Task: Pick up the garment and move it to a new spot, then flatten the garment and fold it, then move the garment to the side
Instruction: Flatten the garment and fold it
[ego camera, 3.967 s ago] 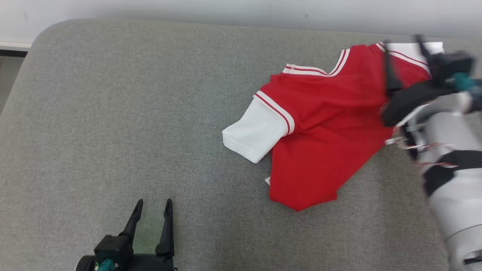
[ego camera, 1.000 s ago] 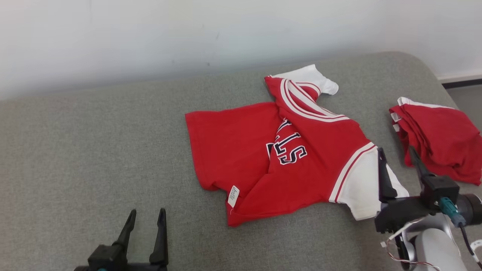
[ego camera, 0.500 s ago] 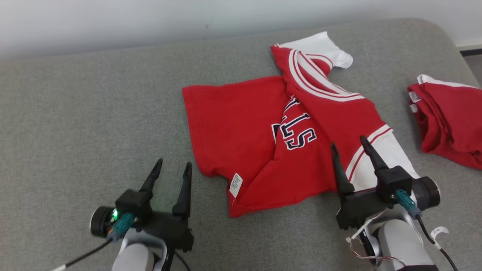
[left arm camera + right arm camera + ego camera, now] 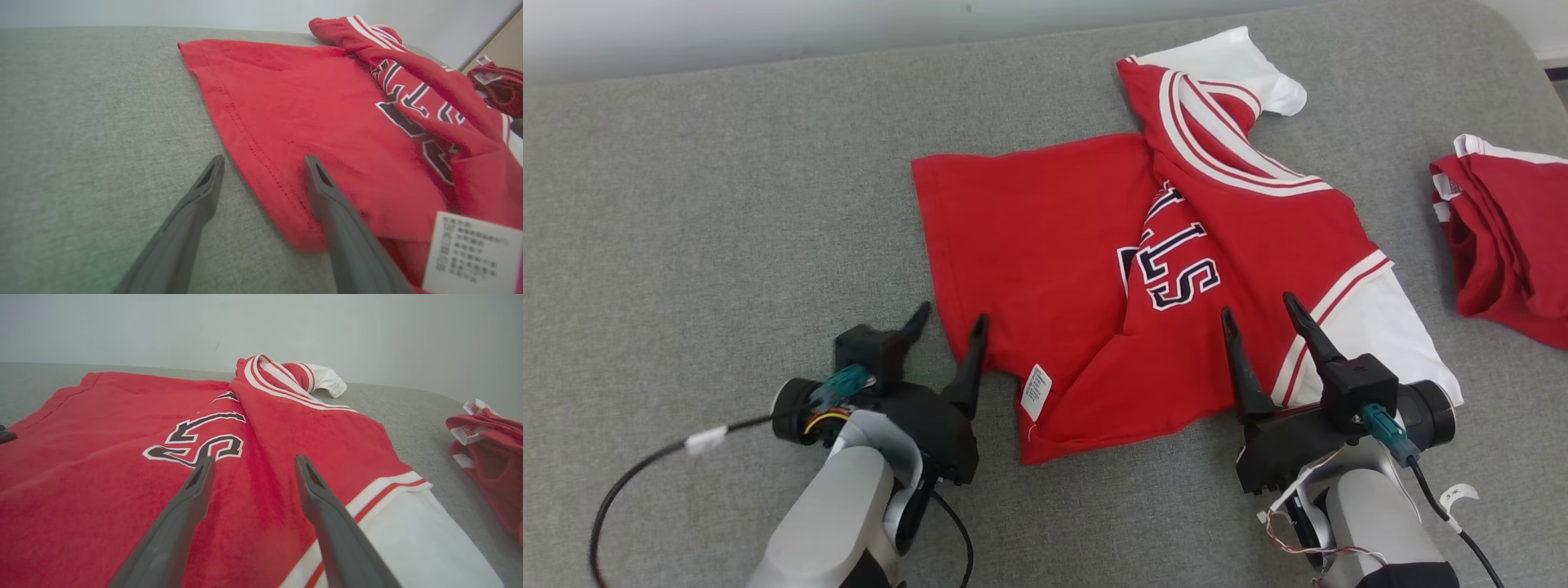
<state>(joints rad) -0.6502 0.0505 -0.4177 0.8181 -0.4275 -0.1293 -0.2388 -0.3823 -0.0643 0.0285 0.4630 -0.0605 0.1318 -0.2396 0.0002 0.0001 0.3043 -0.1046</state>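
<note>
the red garment (image 4: 1086, 261) is laid across the middle of the grey padded surface (image 4: 703, 204), rumpled, with a fold running diagonally over the dark lettering (image 4: 1176, 273). its near sleeve (image 4: 1372, 335), white, is spread out at the near right, and its far sleeve (image 4: 1241, 65) is bunched at the far side beside the striped collar (image 4: 1217, 139). a white care label (image 4: 1036, 392) is turned out at the near hem.

the left gripper (image 4: 952, 315) is seen at the garment's near left corner, fingers spread wide with nothing pinched. in the left wrist view one finger (image 4: 196, 204) is placed over bare grey surface and the other over the red hem; whether the cloth is touched cannot be told. the right gripper (image 4: 1258, 305) is held over the near right part of the garment, just beside the striped sleeve band, its fingers likewise parted and empty.

a second red garment (image 4: 1511, 245) is piled well apart at the right edge.
</note>
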